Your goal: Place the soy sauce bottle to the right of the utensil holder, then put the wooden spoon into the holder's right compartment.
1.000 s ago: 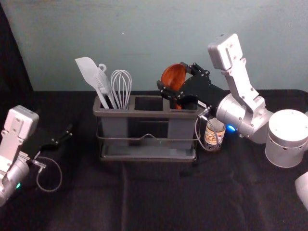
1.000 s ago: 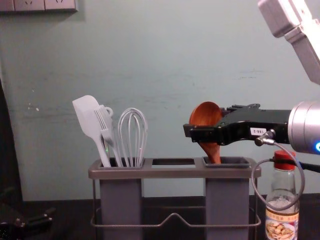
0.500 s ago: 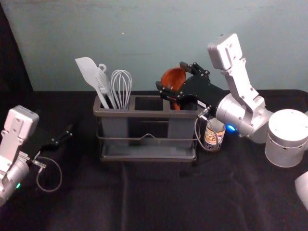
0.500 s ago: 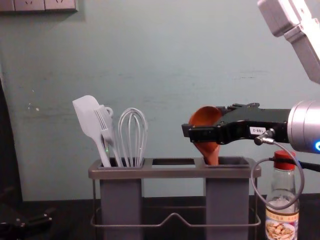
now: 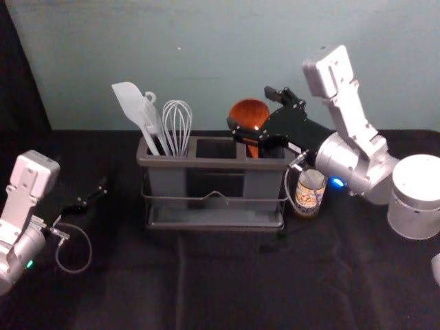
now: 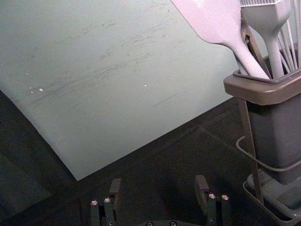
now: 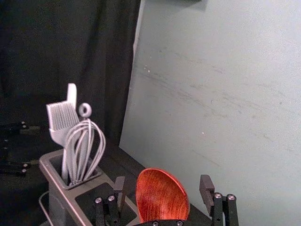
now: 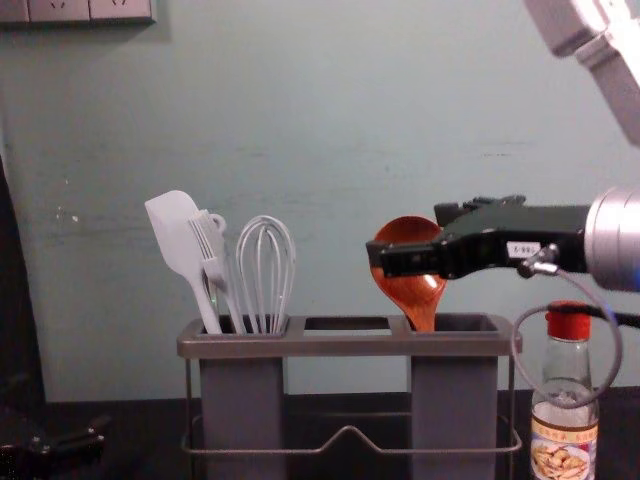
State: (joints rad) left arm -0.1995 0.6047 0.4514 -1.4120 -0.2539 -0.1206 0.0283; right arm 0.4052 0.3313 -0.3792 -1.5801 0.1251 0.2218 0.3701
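My right gripper [image 5: 251, 106] is open around the bowl of the wooden spoon [image 5: 248, 112]; the right wrist view shows gaps between both fingers of the right gripper [image 7: 163, 188] and the spoon [image 7: 159, 195]. In the chest view the spoon's handle [image 8: 421, 318] stands in the right compartment of the utensil holder [image 8: 350, 346], its lower end hidden. The soy sauce bottle [image 8: 566, 400], red-capped, is upright just right of the holder. My left gripper [image 5: 96, 194] is parked at the left, and in the left wrist view the left gripper [image 6: 157, 184] is open and empty.
A white spatula [image 8: 180, 235], a brush [image 8: 210, 250] and a whisk [image 8: 266, 275] stand in the holder's left compartment. Behind the holder rises the grey-green wall [image 5: 227, 55]. The right gripper's looped cable [image 8: 610, 380] hangs in front of the bottle.
My right gripper's fingers have spread and it has drawn slightly right, away from the spoon. The spoon's bowl has turned and sits a little lower than at first. The left arm holds still.
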